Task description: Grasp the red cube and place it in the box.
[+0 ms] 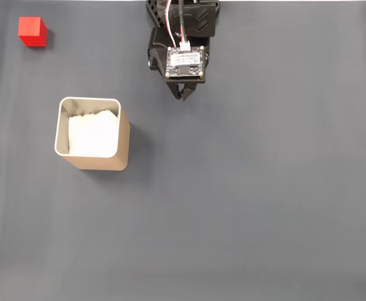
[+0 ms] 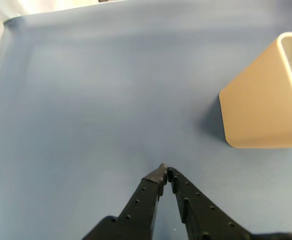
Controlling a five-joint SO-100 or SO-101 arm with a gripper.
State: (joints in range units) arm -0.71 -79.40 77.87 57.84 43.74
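- The black arm (image 1: pixel 183 25) reaches in from the fixed view's top edge.
- The gripper (image 2: pixel 165 171) holds nothing, fingertips touching, pointing down over the mat.

Black plastic arm (image 1: pixel 183 25), circuit board (image 1: pixel 185 64) w/ red/white wires, perforated end effector (image 2: pixel 165 172)

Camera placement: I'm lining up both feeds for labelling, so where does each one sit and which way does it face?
Fixed view: above the table, looking straight down on the grey mat, the red cube, the box; the arm enters from the top edge, gripper shut.
Wrist view: rides on the arm, looking forward and down past the fingers at the mat.
Shared: box, gripper, mat.
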